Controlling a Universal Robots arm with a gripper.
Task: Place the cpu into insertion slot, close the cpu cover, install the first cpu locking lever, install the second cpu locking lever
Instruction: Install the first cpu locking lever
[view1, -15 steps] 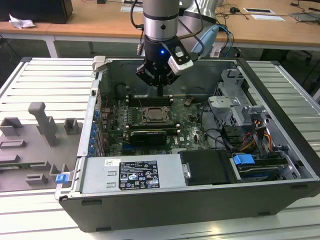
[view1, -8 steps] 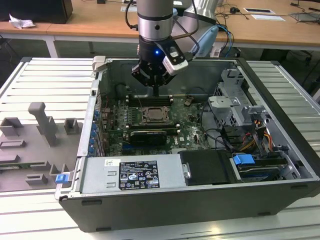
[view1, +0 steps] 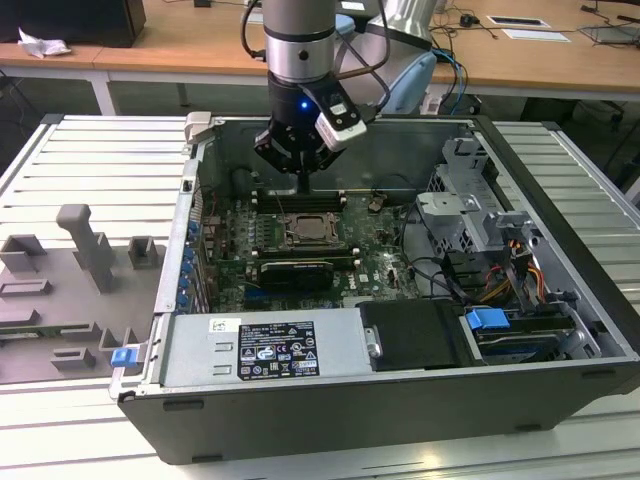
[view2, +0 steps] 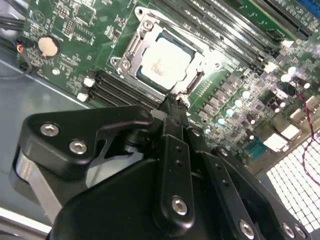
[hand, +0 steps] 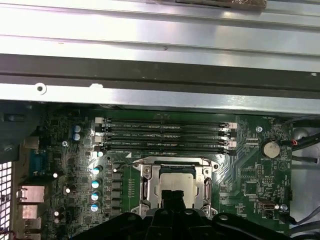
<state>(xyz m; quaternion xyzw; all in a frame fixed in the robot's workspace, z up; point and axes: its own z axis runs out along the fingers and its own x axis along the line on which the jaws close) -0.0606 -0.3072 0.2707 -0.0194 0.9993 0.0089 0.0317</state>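
Claw closed near cpu, cpu cover down; label print illegible.

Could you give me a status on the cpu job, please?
Black gripper shut, tips at edge of silver-grey metal cpu cover. Cover down over pale square cpu, seated. Nothing blocking.

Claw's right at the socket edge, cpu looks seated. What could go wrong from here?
1. The claw tip sits at the edge of the cpu cover, close to the memory slots; a sideways slip might strike them.
2. The cpu top is bare in the cover's window; a slip inward could scratch it.
3. In the first wrist view the claw hides the cover's near edge, so seating there is hard to check.
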